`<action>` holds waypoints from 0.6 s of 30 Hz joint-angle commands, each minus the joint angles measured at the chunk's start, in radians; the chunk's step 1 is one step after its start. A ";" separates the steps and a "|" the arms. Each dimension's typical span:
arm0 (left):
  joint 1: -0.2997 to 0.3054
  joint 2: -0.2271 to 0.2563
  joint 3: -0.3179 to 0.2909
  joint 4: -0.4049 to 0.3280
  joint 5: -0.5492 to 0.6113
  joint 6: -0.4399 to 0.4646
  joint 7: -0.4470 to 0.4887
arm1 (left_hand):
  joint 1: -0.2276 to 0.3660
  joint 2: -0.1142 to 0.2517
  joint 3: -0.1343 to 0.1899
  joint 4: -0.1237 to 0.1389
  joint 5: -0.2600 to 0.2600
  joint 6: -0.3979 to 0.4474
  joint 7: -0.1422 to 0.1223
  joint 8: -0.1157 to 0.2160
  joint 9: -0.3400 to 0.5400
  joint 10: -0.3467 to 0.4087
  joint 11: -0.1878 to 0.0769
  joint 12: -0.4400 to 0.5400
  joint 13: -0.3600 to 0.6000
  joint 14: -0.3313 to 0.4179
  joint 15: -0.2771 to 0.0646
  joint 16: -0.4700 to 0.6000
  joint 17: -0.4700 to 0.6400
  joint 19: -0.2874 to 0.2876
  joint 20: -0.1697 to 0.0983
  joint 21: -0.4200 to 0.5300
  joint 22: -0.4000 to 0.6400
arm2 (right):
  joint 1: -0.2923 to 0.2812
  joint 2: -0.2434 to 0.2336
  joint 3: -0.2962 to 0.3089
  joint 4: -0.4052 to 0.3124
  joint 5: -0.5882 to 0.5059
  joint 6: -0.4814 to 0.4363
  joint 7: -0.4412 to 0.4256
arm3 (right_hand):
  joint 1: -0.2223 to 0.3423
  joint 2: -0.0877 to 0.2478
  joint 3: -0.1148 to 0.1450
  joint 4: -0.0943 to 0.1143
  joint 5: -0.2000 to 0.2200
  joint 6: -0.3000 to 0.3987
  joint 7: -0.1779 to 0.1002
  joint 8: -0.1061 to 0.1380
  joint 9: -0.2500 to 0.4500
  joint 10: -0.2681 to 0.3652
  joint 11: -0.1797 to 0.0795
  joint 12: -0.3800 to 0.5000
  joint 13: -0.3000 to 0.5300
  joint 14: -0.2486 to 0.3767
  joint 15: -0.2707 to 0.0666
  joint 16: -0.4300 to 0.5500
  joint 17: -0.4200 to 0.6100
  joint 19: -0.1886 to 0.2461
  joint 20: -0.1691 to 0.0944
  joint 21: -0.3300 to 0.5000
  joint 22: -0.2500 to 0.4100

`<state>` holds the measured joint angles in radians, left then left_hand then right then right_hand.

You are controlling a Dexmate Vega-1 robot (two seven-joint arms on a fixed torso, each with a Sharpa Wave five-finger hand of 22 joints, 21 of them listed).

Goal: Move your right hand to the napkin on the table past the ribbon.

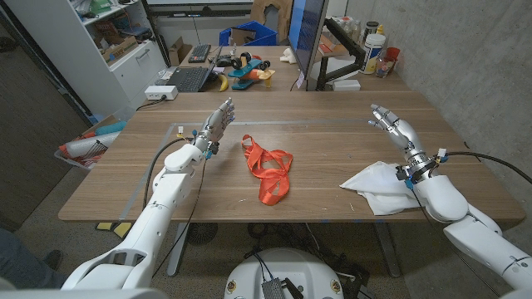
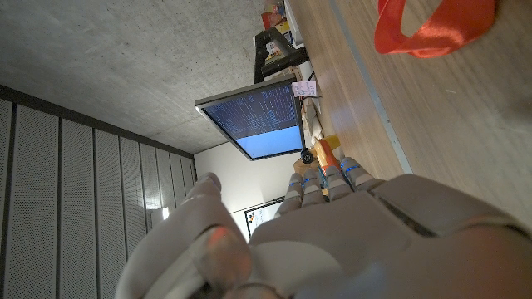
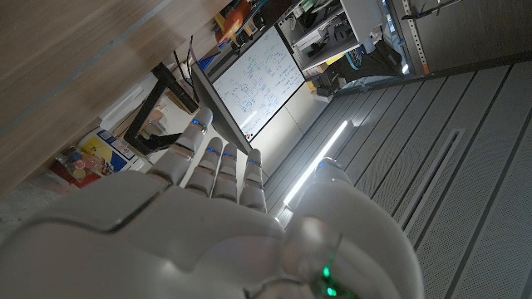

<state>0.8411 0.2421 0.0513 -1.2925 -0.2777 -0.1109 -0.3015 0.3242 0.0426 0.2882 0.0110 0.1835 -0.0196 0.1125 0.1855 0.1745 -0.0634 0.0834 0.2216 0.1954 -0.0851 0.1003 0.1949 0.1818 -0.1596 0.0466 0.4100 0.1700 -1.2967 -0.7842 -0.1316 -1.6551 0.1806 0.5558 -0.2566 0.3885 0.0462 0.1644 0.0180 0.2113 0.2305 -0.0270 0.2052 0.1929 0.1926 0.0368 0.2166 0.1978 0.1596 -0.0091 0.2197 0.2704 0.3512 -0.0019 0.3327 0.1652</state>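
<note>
Ribbon [image 1: 268,172] at middle of table [image 1: 332,133]. Napkin [image 1: 381,186] right of ribbon, near table's front edge. Right hand [image 1: 389,123] behind napkin, right of ribbon. Left hand [image 1: 214,124] left of ribbon, slightly behind. Monitor [image 1: 306,37] behind ribbon, beyond table's far edge.

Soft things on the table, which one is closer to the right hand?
The white napkin, lying beside the right hand's wrist; the orange ribbon sits mid-table.

The white napkin [image 1: 378,188] lay crumpled at the table's four o'clock edge, one corner poking out toward nine o'clock. The orange ribbon [image 1: 268,173] sat well apart from it at the table's middle, loosely looped, its tail trailing toward six o'clock.
</note>
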 commanded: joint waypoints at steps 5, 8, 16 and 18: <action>0.006 0.000 -0.005 -0.002 -0.001 -0.005 0.002 | 0.005 0.011 0.000 -0.006 0.000 0.003 -0.001 0.003 0.005 0.001 -0.005 -0.002 0.003 -0.006 0.003 -0.002 0.003 -0.002 0.000 -0.005 0.002 | -0.056 0.003 0.047 -0.021 -0.101 0.028 -0.053 | 0.006 -0.020 -0.009 -0.012 0.015 0.014 -0.009 0.005 0.004 0.015 -0.002 0.007 0.003 0.017 -0.007 0.009 -0.004 0.009 0.001 -0.008 0.003; 0.010 0.001 -0.006 -0.010 -0.001 -0.004 0.004 | 0.005 0.012 0.000 -0.007 0.000 0.003 -0.001 0.002 0.005 -0.001 -0.007 -0.002 0.003 -0.006 0.003 -0.002 0.003 -0.002 0.001 -0.007 0.002 | -0.072 0.001 0.060 -0.033 -0.122 0.022 -0.062 | 0.008 -0.023 -0.009 -0.015 0.016 0.017 -0.010 0.006 0.004 0.017 -0.004 0.007 0.003 0.019 -0.007 0.009 -0.005 0.010 0.002 -0.009 0.003; 0.024 0.008 -0.007 -0.035 -0.004 0.000 0.009 | 0.005 0.012 0.000 -0.008 0.000 0.004 -0.002 0.003 0.005 -0.001 -0.006 -0.003 0.003 -0.006 0.003 -0.002 0.003 -0.002 0.003 -0.011 0.002 | -0.111 -0.006 0.093 -0.063 -0.180 0.004 -0.082 | 0.016 -0.034 -0.011 -0.024 0.021 0.024 -0.015 0.008 0.004 0.023 -0.008 0.007 0.003 0.023 -0.007 0.008 -0.010 0.013 0.002 -0.014 0.003; 0.027 0.010 -0.007 -0.040 -0.005 0.001 0.011 | 0.004 0.013 0.000 -0.008 0.000 0.004 -0.002 0.003 0.005 0.000 -0.007 -0.003 0.003 -0.005 0.003 -0.002 0.003 -0.002 0.003 -0.012 0.002 | -0.123 -0.007 0.103 -0.077 -0.191 -0.009 -0.087 | 0.017 -0.035 -0.011 -0.025 0.022 0.024 -0.015 0.008 0.004 0.026 -0.008 0.008 0.003 0.023 -0.008 0.008 -0.011 0.014 0.002 -0.015 0.003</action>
<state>0.8533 0.2453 0.0465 -1.3064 -0.2777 -0.1133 -0.2990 0.3242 0.0426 0.2849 0.0078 0.1835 -0.0196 0.1125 0.1855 0.1745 -0.0635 0.0834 0.2216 0.1955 -0.0851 0.1003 0.1949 0.1818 -0.1596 0.0466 0.4023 0.1699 -1.3685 -0.7840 -0.0712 -1.6908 0.0587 0.5760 -0.3149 0.4048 0.0196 0.1521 -0.0029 0.2266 0.2449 -0.0413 0.2052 0.1928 0.2096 0.0308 0.2166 0.1977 0.1738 -0.0127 0.2197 0.2599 0.3567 0.0037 0.3250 0.1652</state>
